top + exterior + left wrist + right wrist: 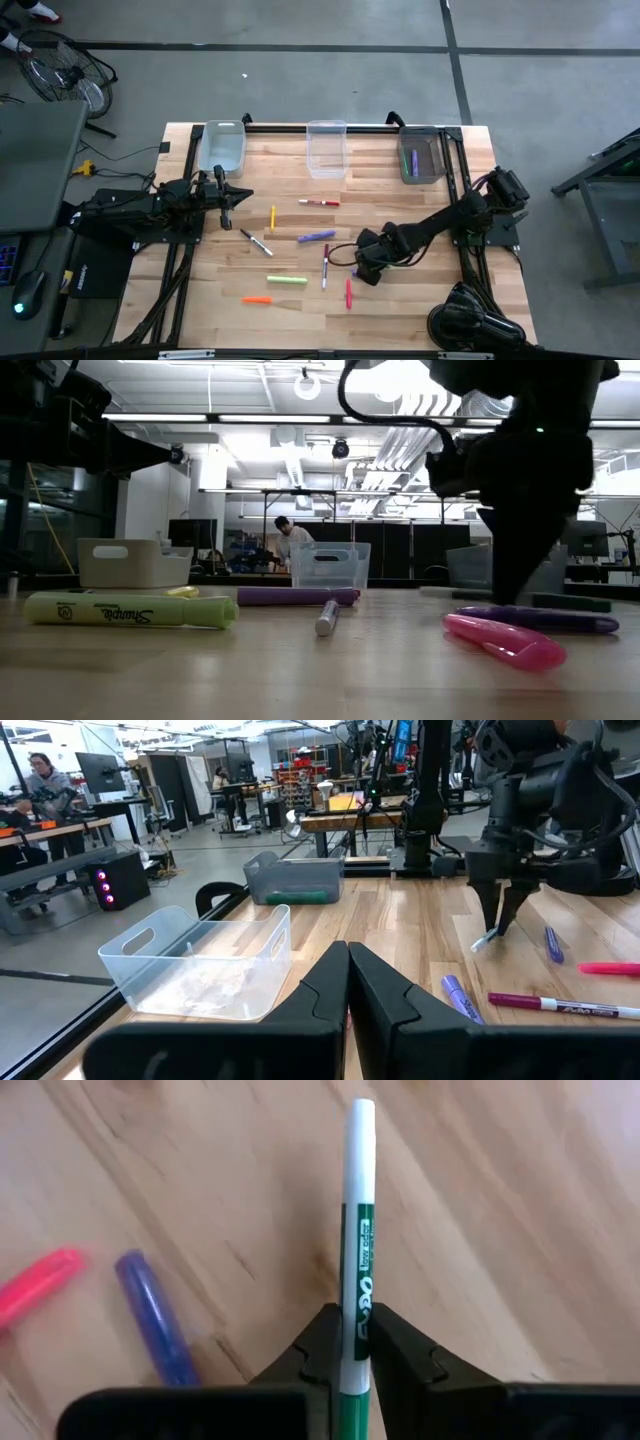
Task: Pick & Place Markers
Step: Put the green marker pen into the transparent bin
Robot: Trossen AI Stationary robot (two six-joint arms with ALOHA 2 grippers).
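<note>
The right claw (352, 1348) is seen clamped on a green-and-white marker (357, 1230), whose white end projects past the fingers above the wooden table (420, 300). In the high view this claw (366, 268) is placed just beside the pink marker (348, 292) — a purple marker (155, 1318) lies alongside that pink one. More markers are scattered on the table nearby: light green (287, 280), orange (256, 299), yellow (273, 217). The left claw (347, 982) is held together, empty, well apart from the pink marker, near a clear bin (200, 965).
</note>
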